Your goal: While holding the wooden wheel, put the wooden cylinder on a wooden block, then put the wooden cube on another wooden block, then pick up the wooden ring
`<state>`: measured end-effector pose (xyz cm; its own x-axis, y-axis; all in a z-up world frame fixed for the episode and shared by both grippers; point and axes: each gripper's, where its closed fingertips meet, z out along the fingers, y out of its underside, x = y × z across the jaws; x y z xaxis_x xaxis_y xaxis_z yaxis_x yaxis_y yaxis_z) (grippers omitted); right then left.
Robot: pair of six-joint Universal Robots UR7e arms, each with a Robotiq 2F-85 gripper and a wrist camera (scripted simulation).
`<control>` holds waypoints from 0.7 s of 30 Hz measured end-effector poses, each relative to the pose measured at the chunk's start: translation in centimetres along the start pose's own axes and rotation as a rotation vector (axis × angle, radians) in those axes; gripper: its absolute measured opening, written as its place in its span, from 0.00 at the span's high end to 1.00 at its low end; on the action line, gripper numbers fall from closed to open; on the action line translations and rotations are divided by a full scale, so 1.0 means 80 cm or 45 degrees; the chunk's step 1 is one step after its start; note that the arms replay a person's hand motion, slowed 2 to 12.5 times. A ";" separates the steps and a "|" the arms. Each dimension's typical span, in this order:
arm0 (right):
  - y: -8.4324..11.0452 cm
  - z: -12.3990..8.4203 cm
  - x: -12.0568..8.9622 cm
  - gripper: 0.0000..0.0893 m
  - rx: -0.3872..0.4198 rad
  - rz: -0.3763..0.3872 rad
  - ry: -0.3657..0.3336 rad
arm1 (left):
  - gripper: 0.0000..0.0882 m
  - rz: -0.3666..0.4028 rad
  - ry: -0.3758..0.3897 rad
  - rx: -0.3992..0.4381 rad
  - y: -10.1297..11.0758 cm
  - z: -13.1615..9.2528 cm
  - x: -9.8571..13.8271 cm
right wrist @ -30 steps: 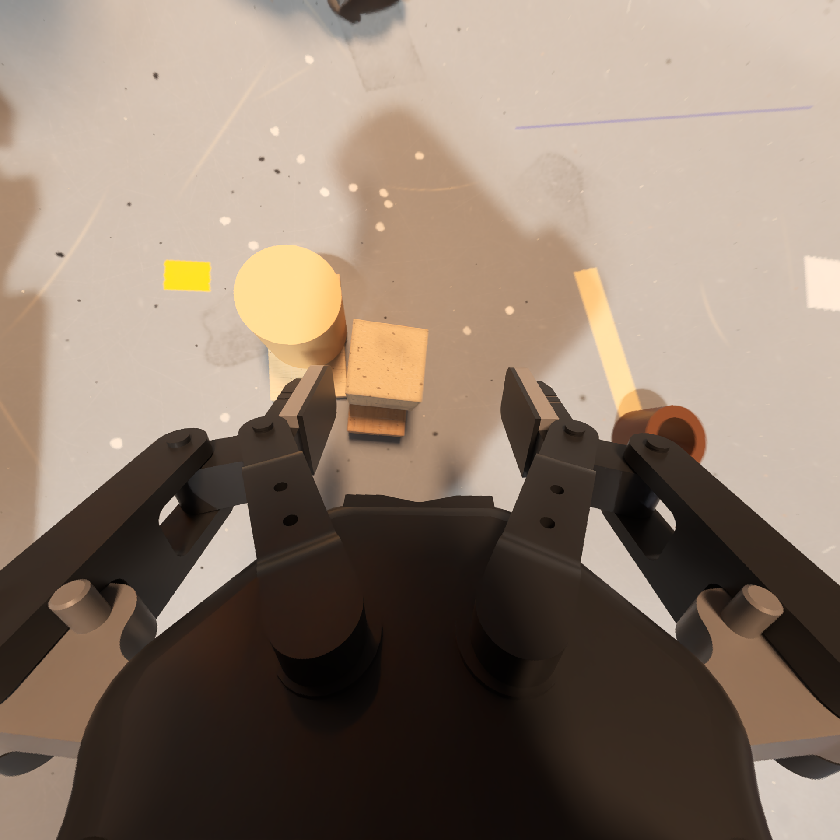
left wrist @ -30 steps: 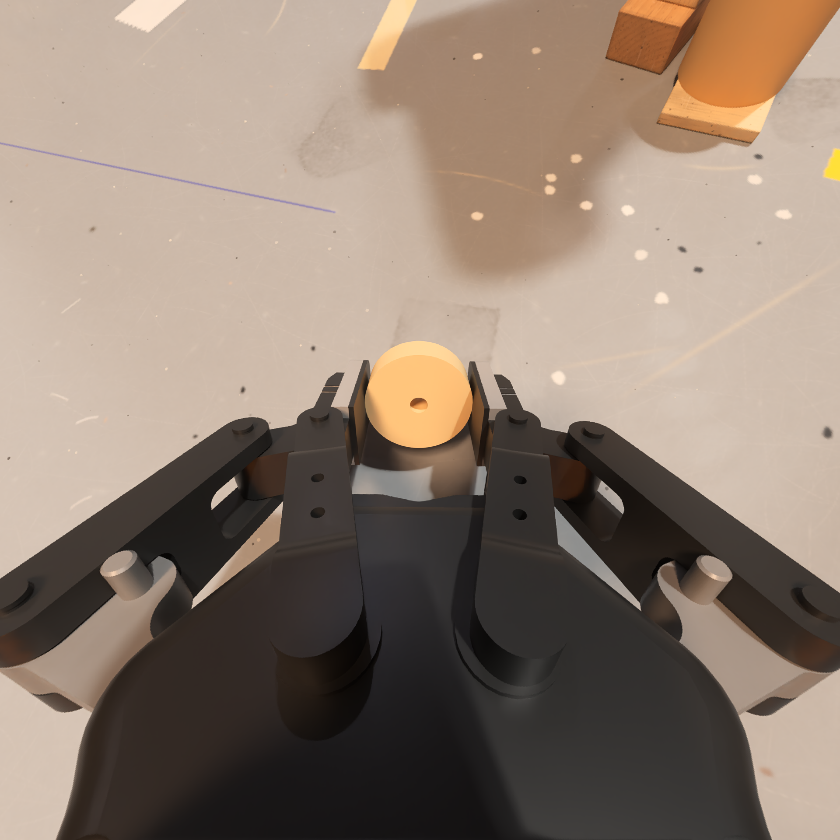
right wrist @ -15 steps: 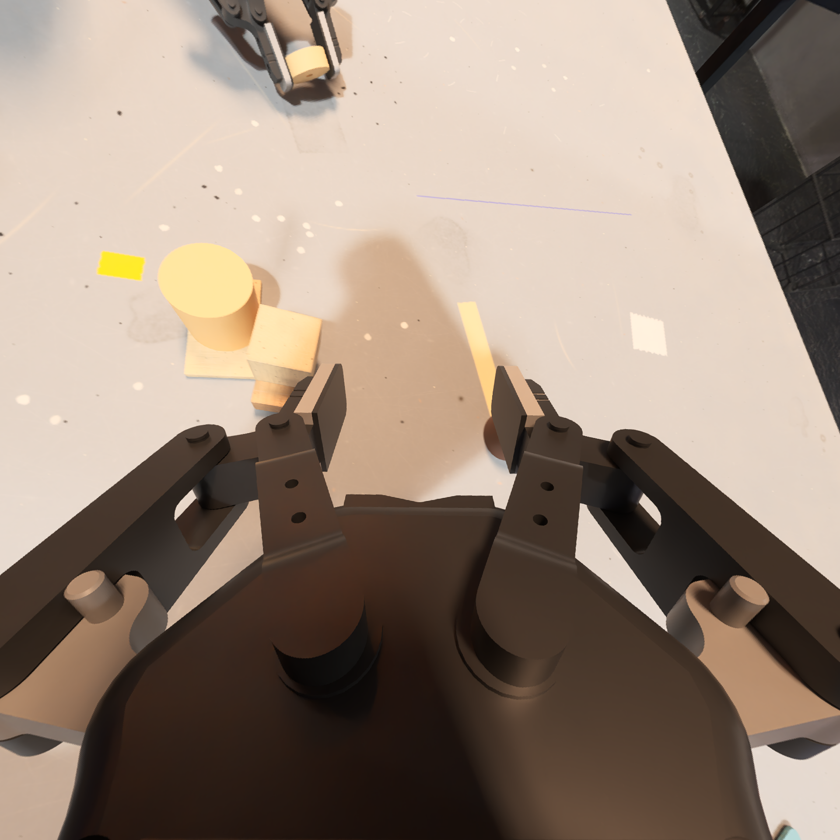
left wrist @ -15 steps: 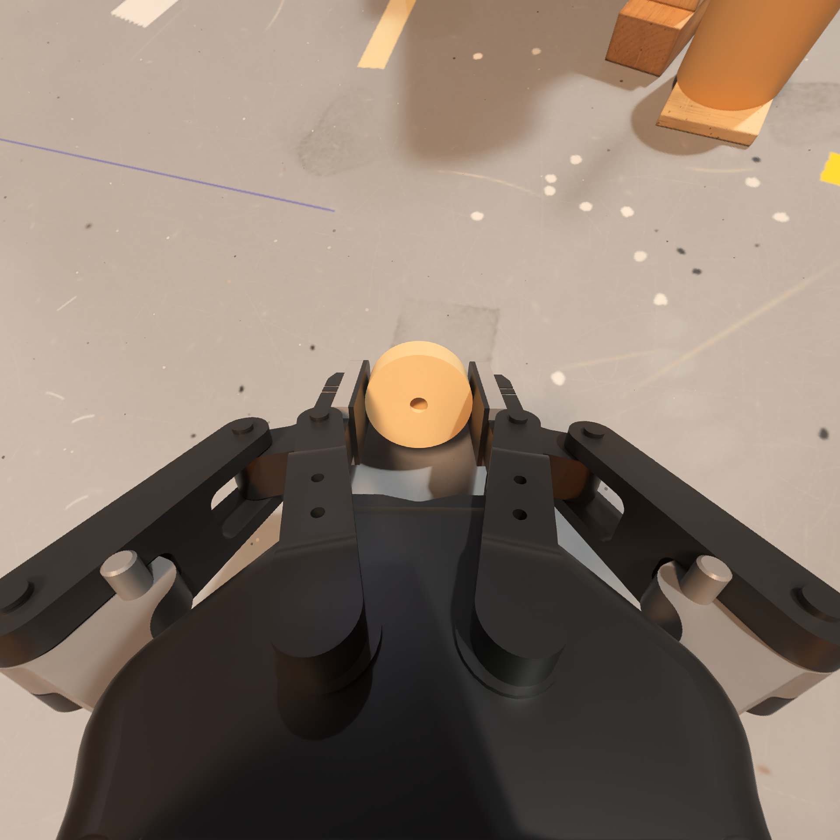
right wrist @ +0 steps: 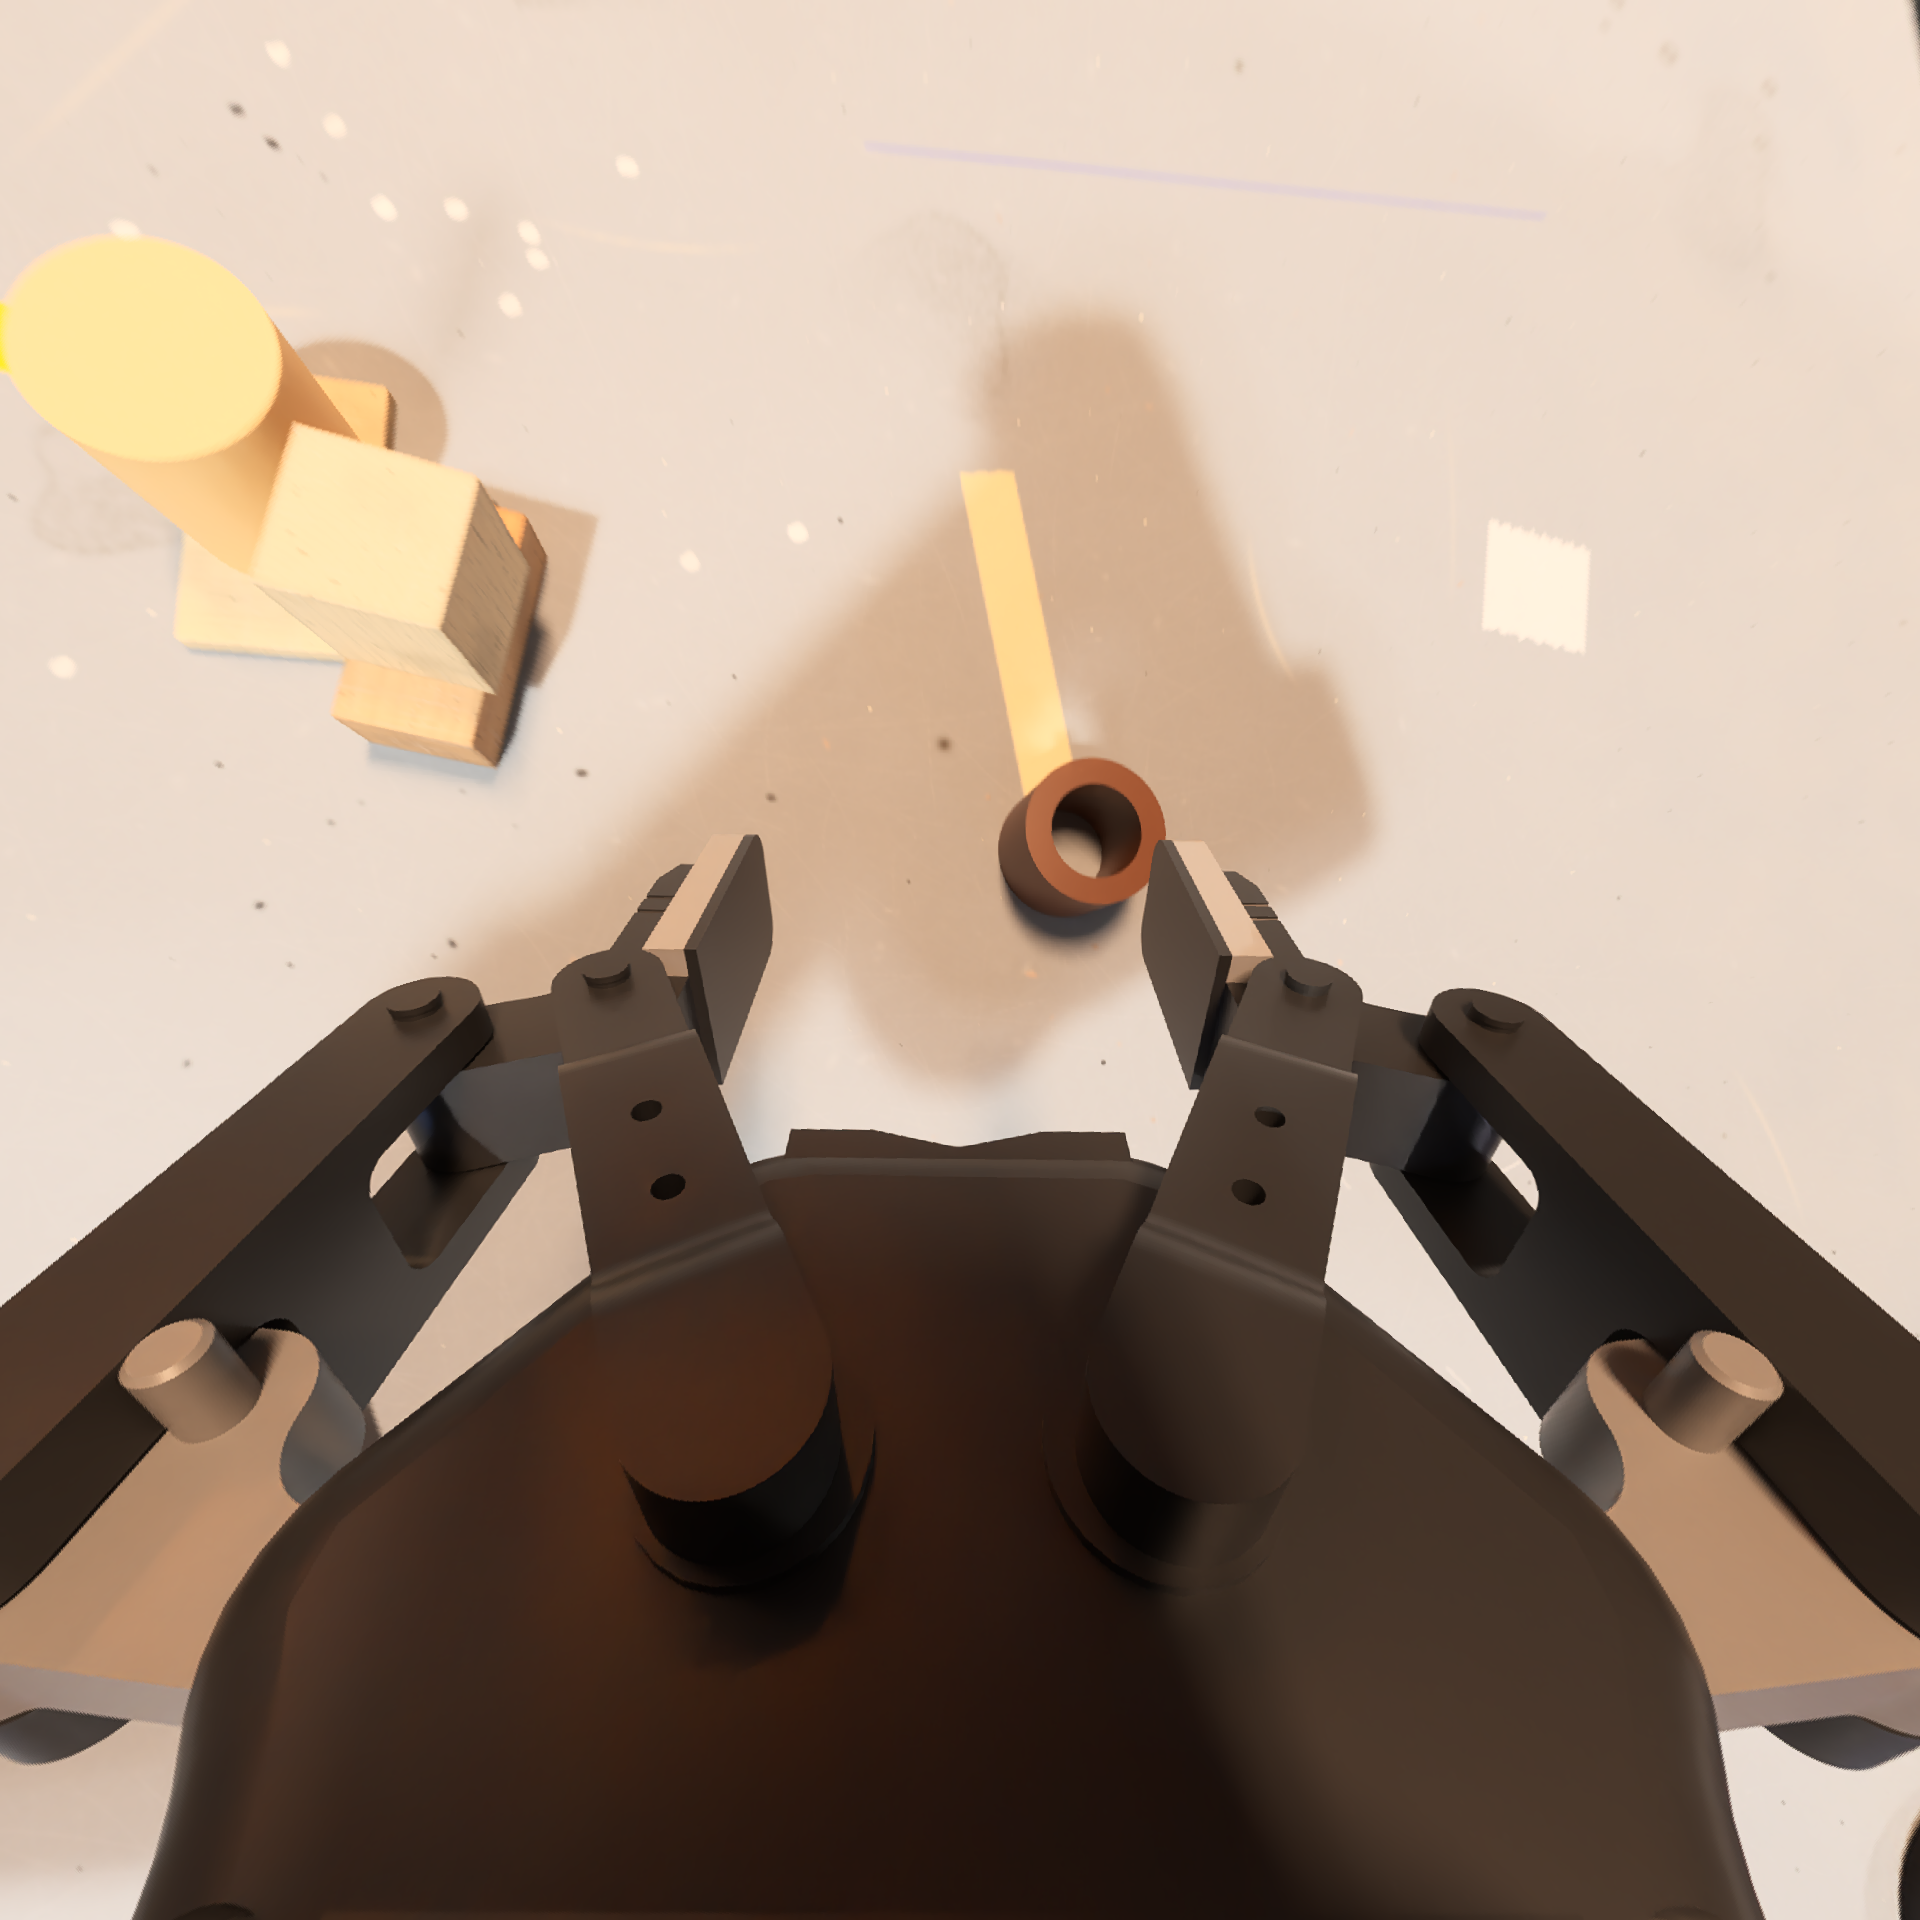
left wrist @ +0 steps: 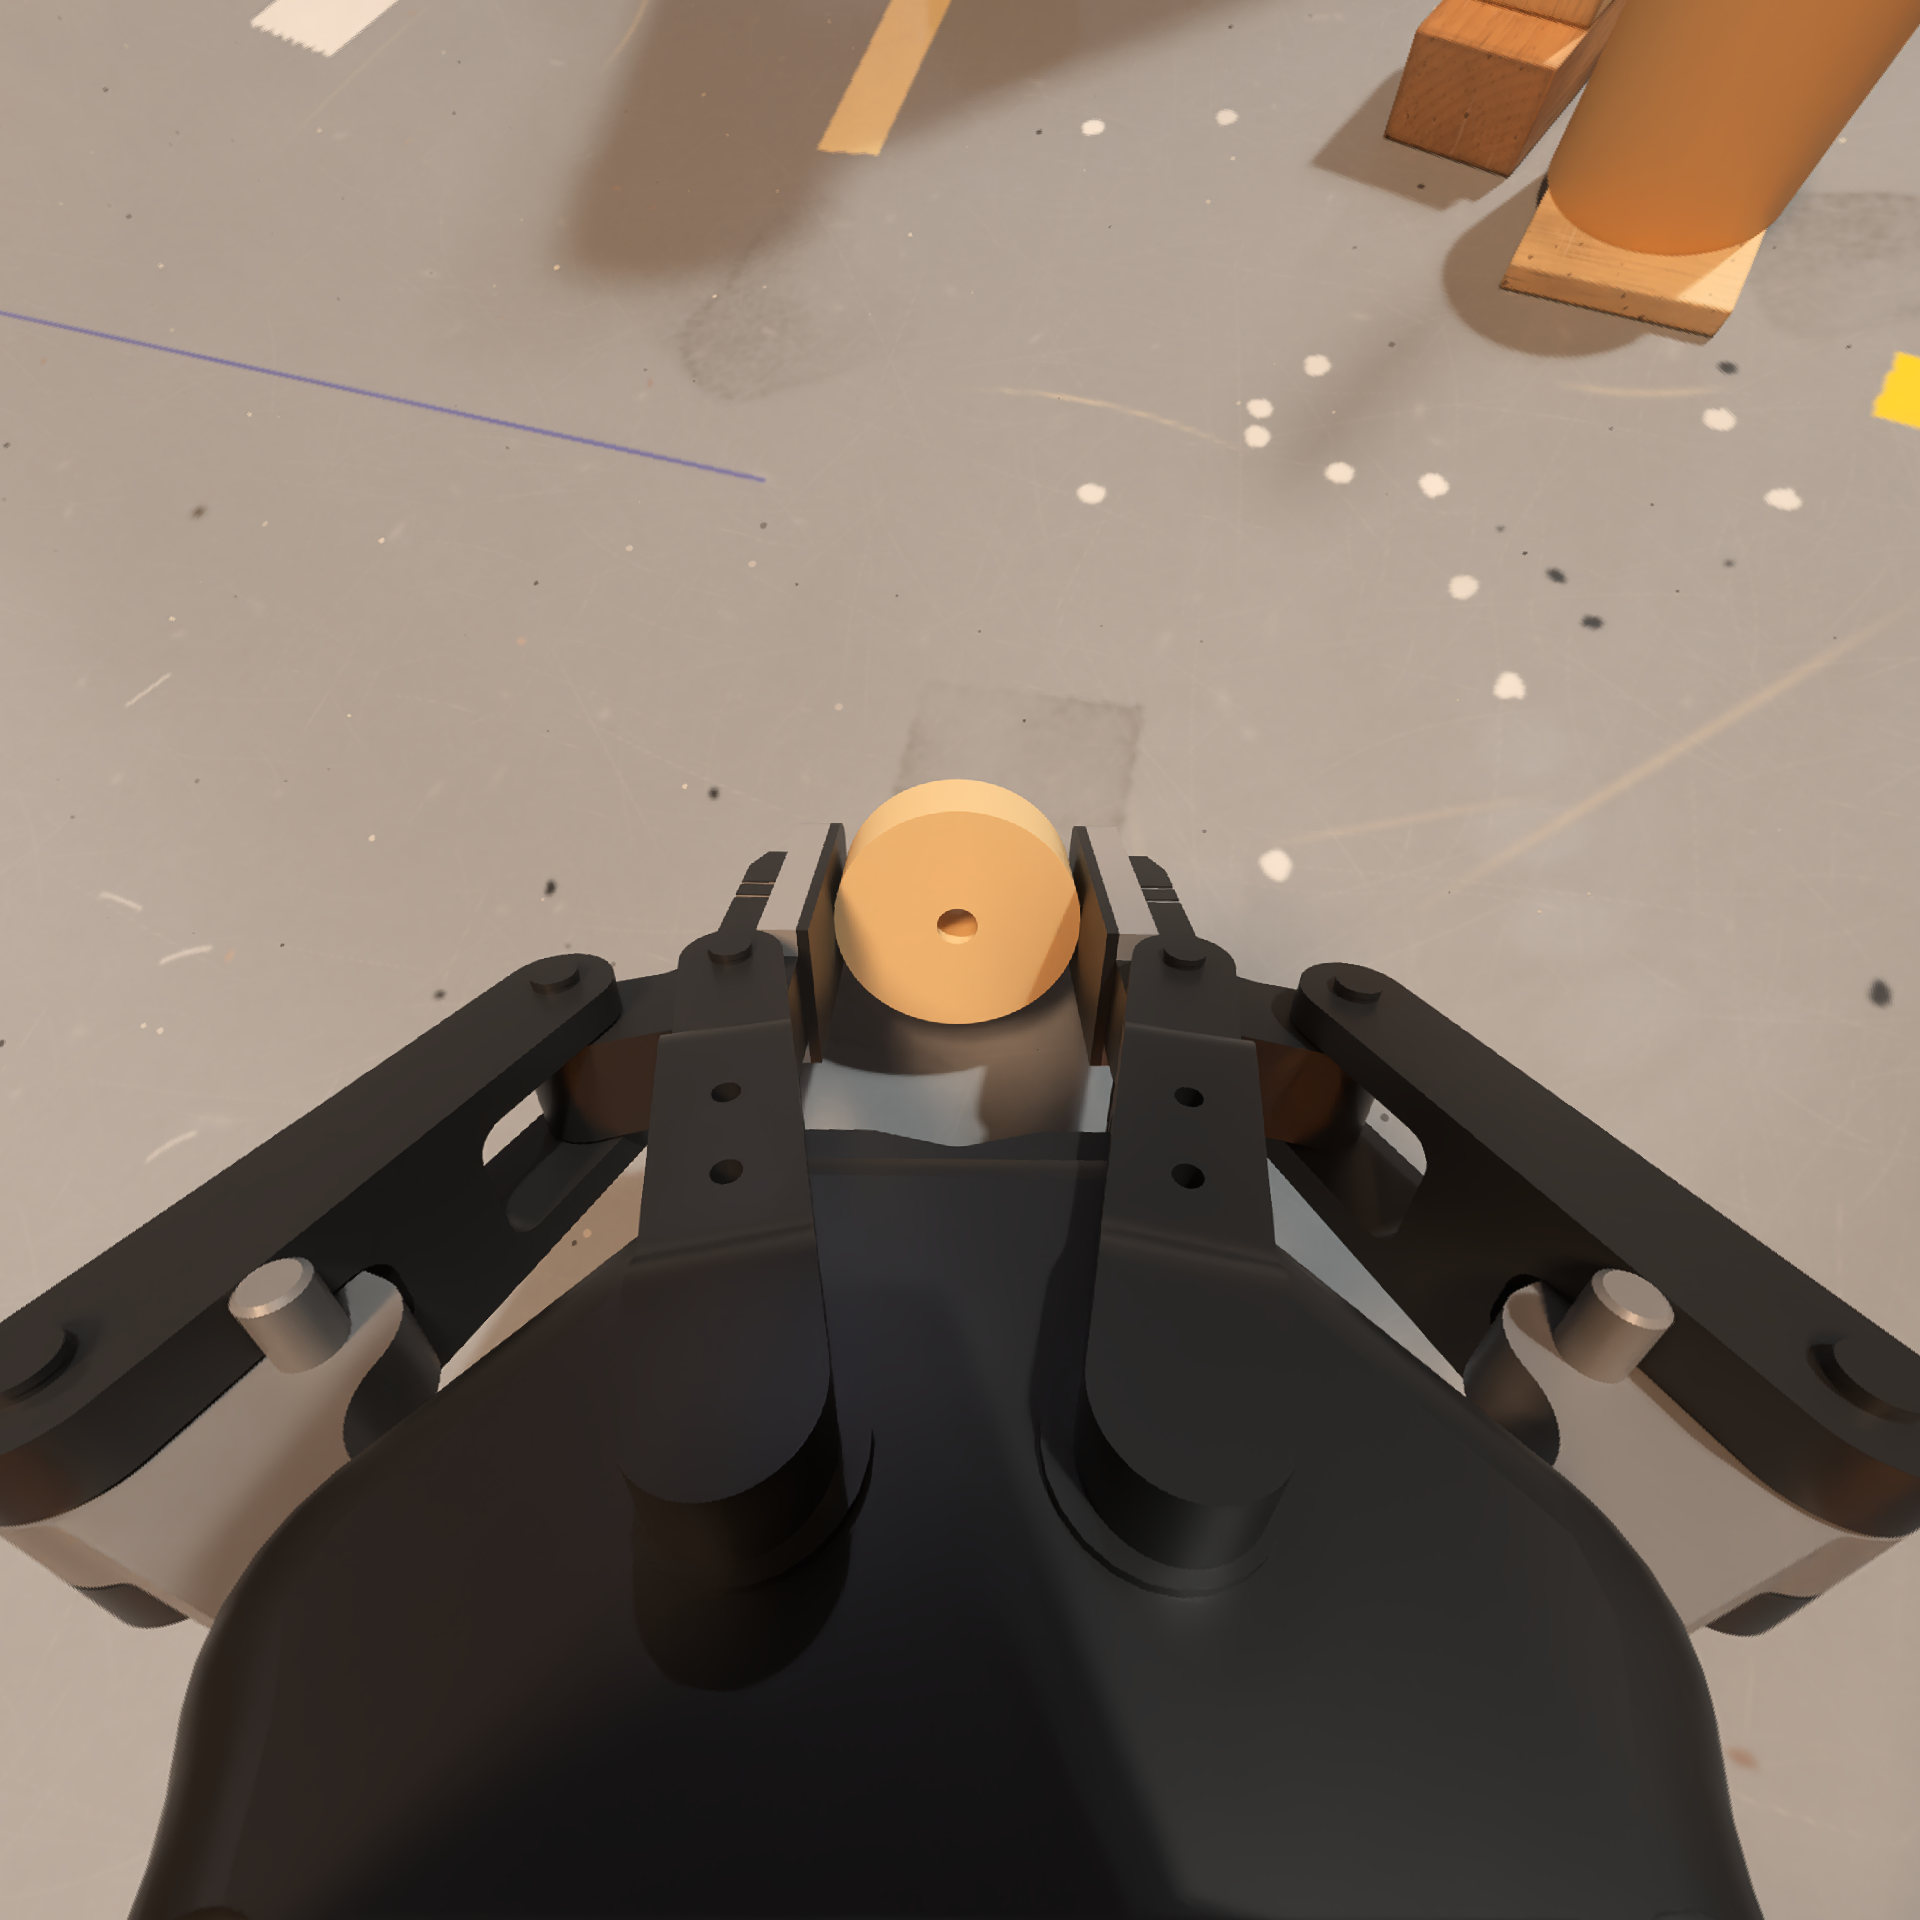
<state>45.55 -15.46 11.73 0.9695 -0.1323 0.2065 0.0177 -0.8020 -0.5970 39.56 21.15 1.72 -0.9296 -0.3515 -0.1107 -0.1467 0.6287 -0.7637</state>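
Observation:
My left gripper is shut on the wooden wheel, a pale disc with a small centre hole, held above the table. The wooden cylinder stands on a flat pale block; it also shows in the left wrist view on that block. The wooden cube rests on a darker block beside it. The brown wooden ring lies on the table. My right gripper is open and empty above the table, the ring just ahead of its right fingertip.
A tan tape strip runs up from the ring. A white tape patch lies to the right. A thin purple line crosses the far table. A yellow tape piece sits at the right edge of the left wrist view.
My right gripper has swung right, away from the cube and cylinder, and down over the ring, which now sits unhidden ahead of its fingers. The left gripper holds still with the wheel.

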 end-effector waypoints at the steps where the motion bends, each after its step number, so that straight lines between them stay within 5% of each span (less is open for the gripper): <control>1: 0.005 0.004 0.004 0.28 -0.019 0.000 -0.011 | 0.57 0.000 -0.001 0.000 0.000 0.000 0.000; 21: 0.052 0.076 0.030 0.19 -0.196 -0.058 -0.196 | 0.57 0.007 -0.018 0.001 0.000 0.000 -0.001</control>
<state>49.44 -15.56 5.06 0.9946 -0.0128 0.1027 0.0363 -0.8863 -0.4618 39.65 21.18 1.75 -0.9256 -0.3576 -0.1237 -0.1414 0.6301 -0.7635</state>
